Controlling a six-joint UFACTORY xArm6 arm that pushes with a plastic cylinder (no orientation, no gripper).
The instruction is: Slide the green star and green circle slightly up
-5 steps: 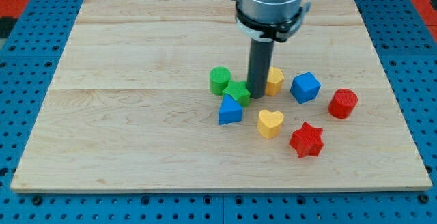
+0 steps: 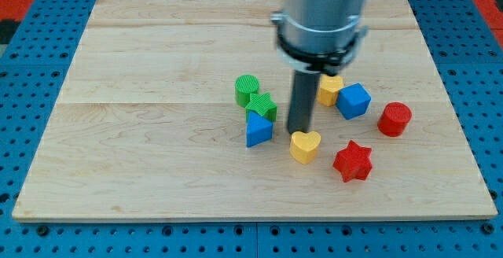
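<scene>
The green circle (image 2: 247, 90) sits near the board's middle, with the green star (image 2: 262, 105) touching it at its lower right. My tip (image 2: 299, 131) is down on the board to the right of the green star and a little lower, just above the yellow heart (image 2: 305, 145). A blue triangle-like block (image 2: 258, 130) lies directly below the green star, touching it, to the left of my tip.
A yellow block (image 2: 330, 90) and a blue cube (image 2: 354, 100) lie to the right of the rod. A red cylinder (image 2: 394, 119) and a red star (image 2: 351, 161) are further right. The wooden board (image 2: 157, 132) rests on a blue pegboard.
My tip has moved down toward the view's bottom. The green circle, green star and blue triangle have shifted slightly left; the yellow block and blue cube moved slightly up and right.
</scene>
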